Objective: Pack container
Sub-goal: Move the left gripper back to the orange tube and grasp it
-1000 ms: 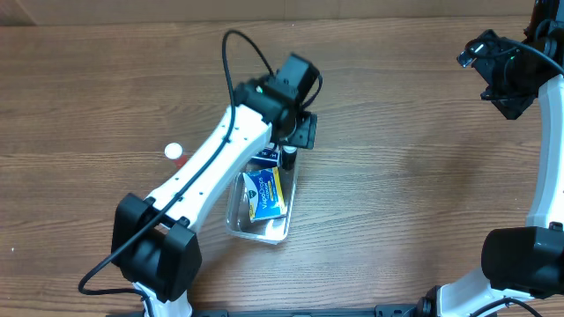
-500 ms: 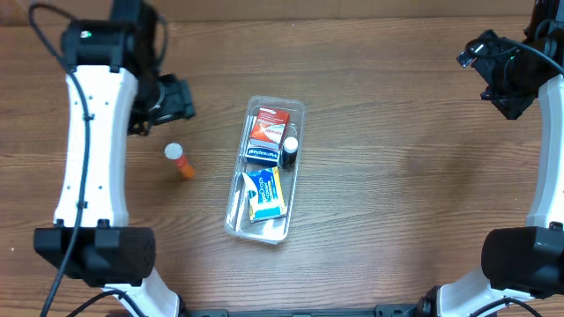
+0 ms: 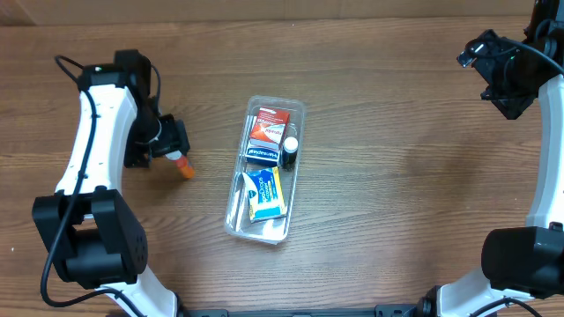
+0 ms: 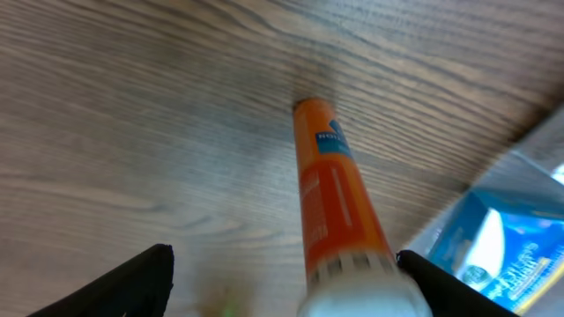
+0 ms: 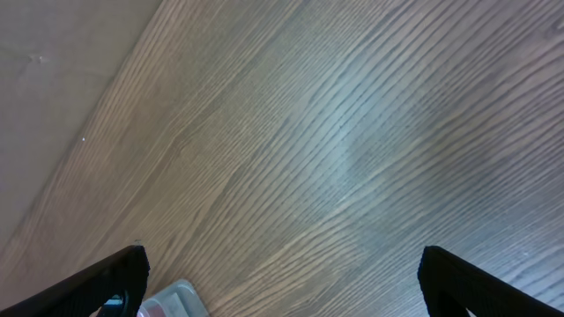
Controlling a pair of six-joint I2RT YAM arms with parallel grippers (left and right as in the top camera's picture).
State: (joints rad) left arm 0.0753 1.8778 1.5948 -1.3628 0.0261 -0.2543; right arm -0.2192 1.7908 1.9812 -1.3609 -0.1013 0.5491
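Container (image 3: 235,211) is sitting midway between left and right edges while the left gripper (image 3: 169,143), jaws spread, is straddling the tube (image 4: 330,194) nearer the left edge; closing off-centre could be sending it toppling over.

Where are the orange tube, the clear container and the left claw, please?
orange tube (image 4: 330,189), left wrist view, mid-body.
container (image 3: 236,210), overhead view, bare left wall.
left claw (image 4: 284,255), left wrist view, midway between its fingertips.

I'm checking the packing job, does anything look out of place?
Yes: an orange tube stands on the table outside the container, to its left, between the left gripper's open fingers.
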